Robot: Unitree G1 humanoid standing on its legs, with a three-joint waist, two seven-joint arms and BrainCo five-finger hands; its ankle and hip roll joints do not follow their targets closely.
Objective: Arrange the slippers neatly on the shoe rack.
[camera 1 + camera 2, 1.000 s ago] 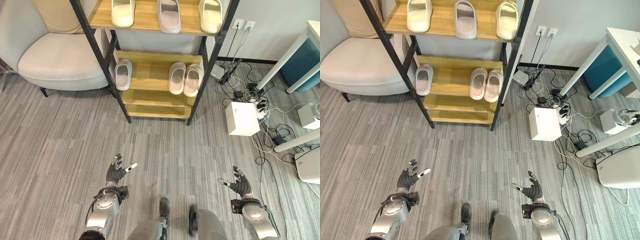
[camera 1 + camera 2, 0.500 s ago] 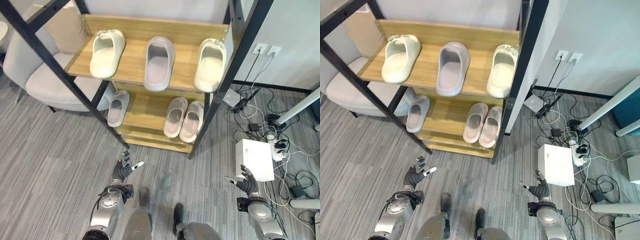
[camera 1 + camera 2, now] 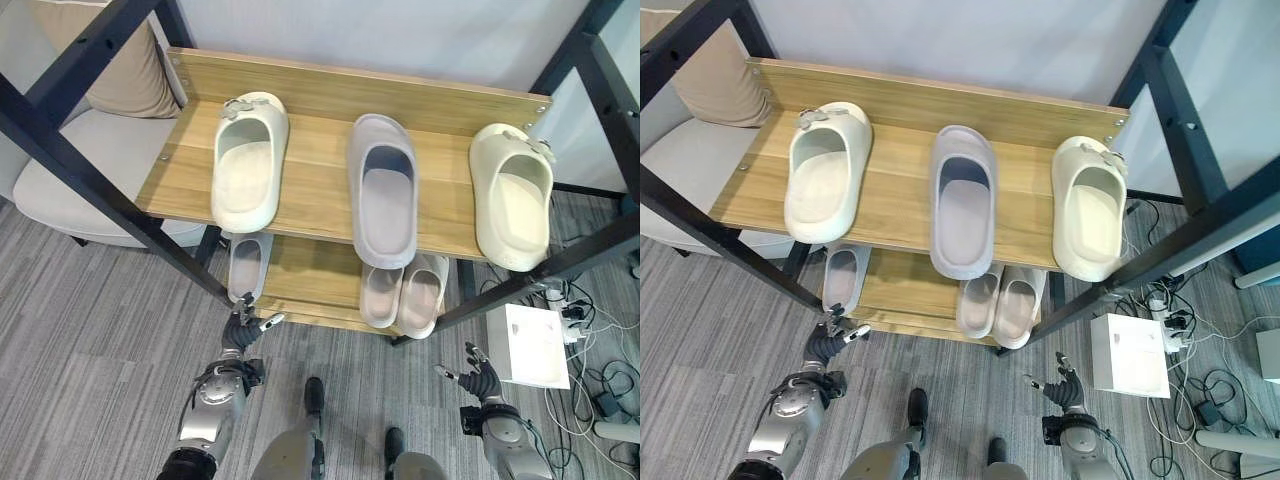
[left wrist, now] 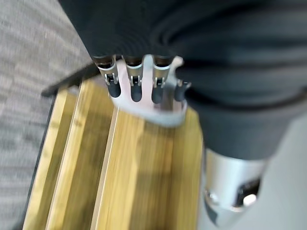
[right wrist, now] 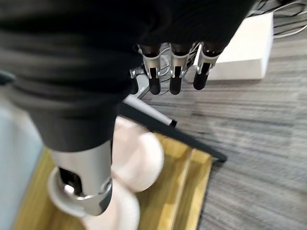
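Observation:
The wood-and-black shoe rack stands right in front of me. Its top shelf carries a cream slipper at the left, a grey slipper in the middle and a second cream slipper at the right. One shelf down lie a single grey slipper and a pale pink pair side by side. My left hand hovers low by the rack's left front leg, open and holding nothing. My right hand hangs open over the floor below the rack's right side. Past the left hand's fingers shows the single grey slipper's end.
A light armchair with a beige cushion stands left of the rack. A white box and tangled cables with a power strip lie on the floor to the right. Grey striped carpet lies in front.
The camera has moved up to the rack, so the top shelf now looms large. Both hands stay low, open and holding nothing.

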